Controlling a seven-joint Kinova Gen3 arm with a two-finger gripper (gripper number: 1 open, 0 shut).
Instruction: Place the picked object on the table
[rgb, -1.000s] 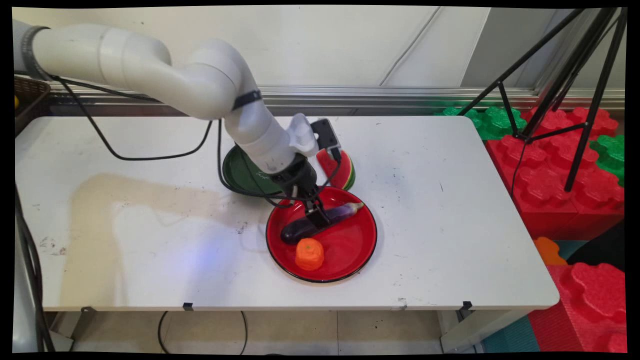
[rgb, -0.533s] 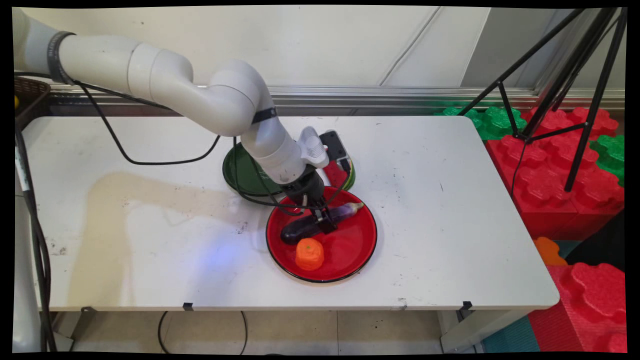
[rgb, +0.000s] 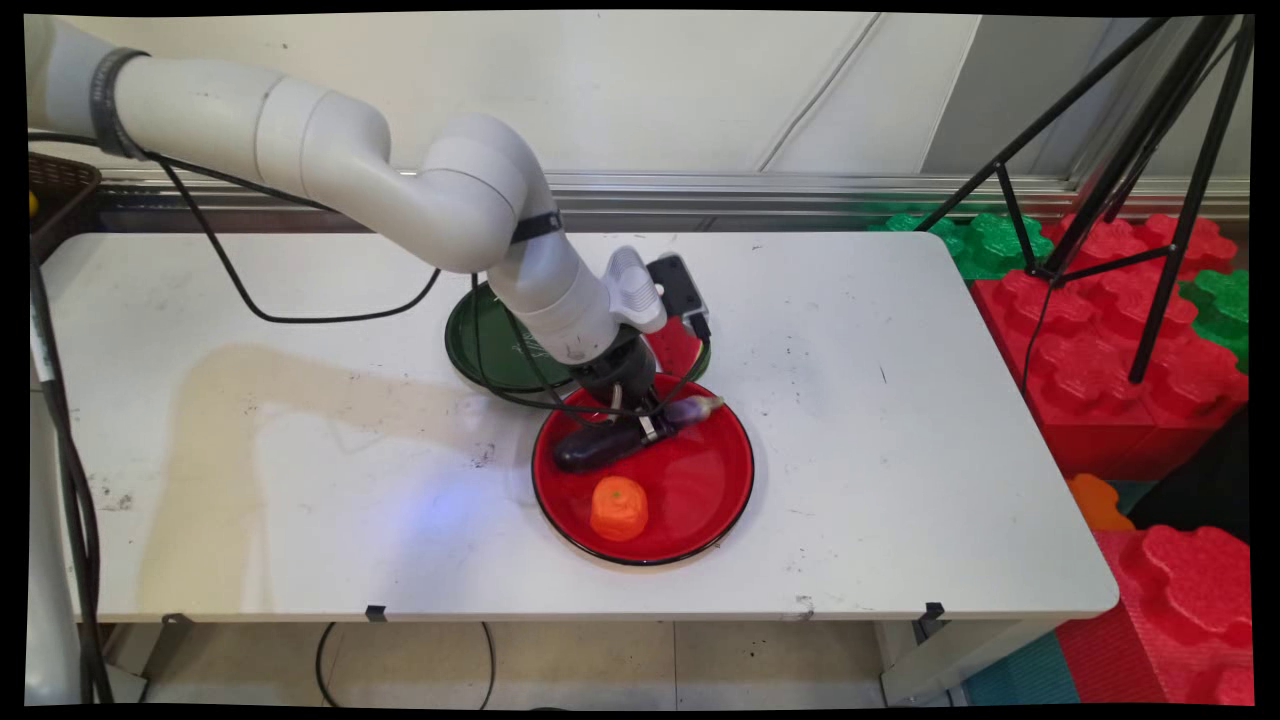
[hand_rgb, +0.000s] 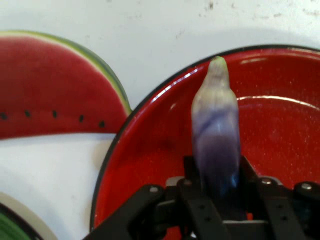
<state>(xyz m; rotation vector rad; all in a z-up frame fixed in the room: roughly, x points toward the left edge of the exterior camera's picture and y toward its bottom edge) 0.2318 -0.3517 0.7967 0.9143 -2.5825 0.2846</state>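
Observation:
My gripper (rgb: 648, 428) is shut on a dark purple eggplant (rgb: 600, 444), gripping it near its pale stem end (rgb: 697, 408) and holding it on the red plate (rgb: 700, 490). In the hand view the eggplant (hand_rgb: 216, 135) sticks out between the gripper (hand_rgb: 217, 187) fingers, with the red plate (hand_rgb: 150, 150) beneath. An orange carrot piece (rgb: 619, 507) lies on the plate's near side, apart from the eggplant.
A green plate (rgb: 478, 345) sits behind the red plate, partly under the arm. A watermelon slice (rgb: 678, 348) (hand_rgb: 55, 95) lies beside it. Black cables hang from the arm. A black tripod (rgb: 1120, 180) and red and green foam blocks (rgb: 1100, 330) stand right of the table.
The gripper closed on the eggplant; the eggplant shifted a little back from where it lay on the red plate. The carrot piece stayed put.

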